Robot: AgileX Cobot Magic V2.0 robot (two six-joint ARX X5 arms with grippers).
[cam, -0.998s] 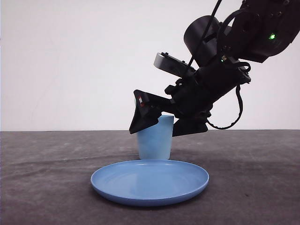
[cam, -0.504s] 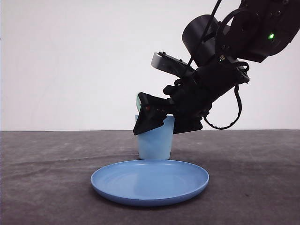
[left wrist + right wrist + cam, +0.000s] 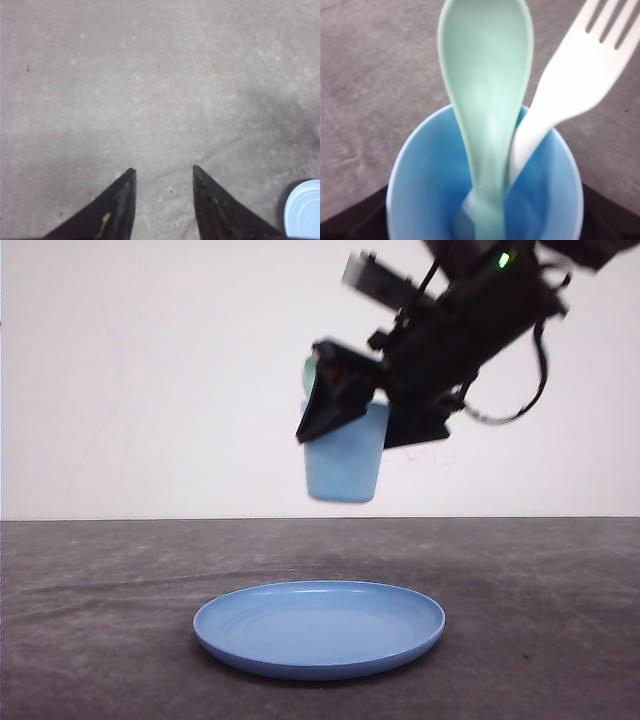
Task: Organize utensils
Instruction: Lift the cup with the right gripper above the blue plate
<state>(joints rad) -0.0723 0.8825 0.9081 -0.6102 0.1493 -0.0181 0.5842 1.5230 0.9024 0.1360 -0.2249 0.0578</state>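
My right gripper (image 3: 362,435) is shut on the light blue cup (image 3: 345,465) and holds it in the air, above the table behind the round blue plate (image 3: 320,625). Both utensils stand in the cup. The mint-green spoon (image 3: 485,75) rests bowl up, and its tip (image 3: 310,370) peeks over the rim beside the near finger. The white fork (image 3: 580,70) leans next to it, tines up. In the right wrist view the cup (image 3: 420,190) sits between my right gripper's (image 3: 482,220) dark fingers. My left gripper (image 3: 162,172) is open over bare table.
The plate lies empty on the dark grey table (image 3: 100,620), near the front edge. A pale round rim (image 3: 305,210) shows at the corner of the left wrist view. A white wall stands behind the table.
The right gripper has lifted the cup off the table, with the utensils inside, and carried it up and slightly right. The plate has not moved.
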